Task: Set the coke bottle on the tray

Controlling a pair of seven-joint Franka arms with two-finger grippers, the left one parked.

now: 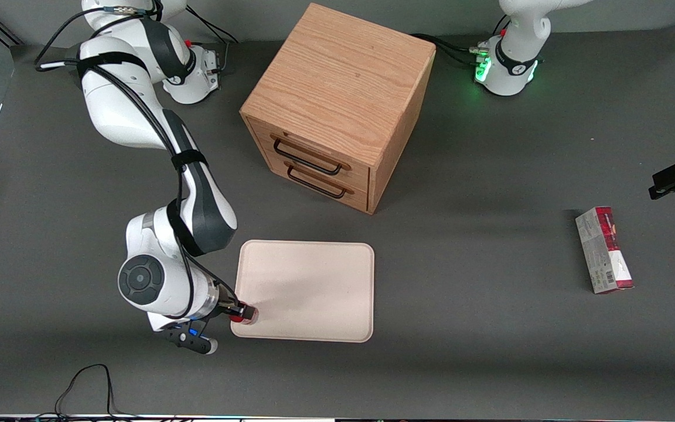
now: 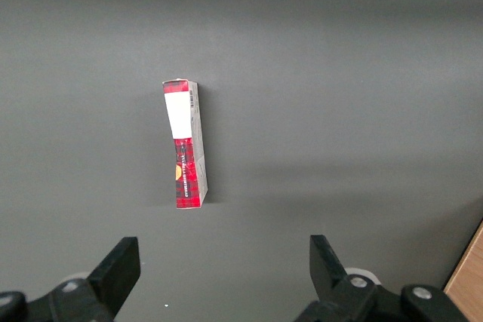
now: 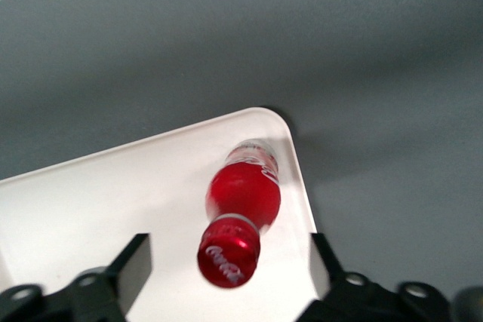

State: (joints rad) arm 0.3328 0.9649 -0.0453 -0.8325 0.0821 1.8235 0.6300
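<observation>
Red bottle: the coke bottle [image 3: 243,197] stands on the tray [image 1: 314,287], near a corner on the working arm's side.
End effector: the end effector [image 3: 230,265] hangs over the cap, fingers spread wide, touching nothing.
Handling: likely light, stiff, smooth and tippy; grip the body below the cap.

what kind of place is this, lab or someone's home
Likely a robot lab: a grey table holds staged props: an oak drawer cabinet, a cream tray, a small red coke bottle under the open gripper.
</observation>
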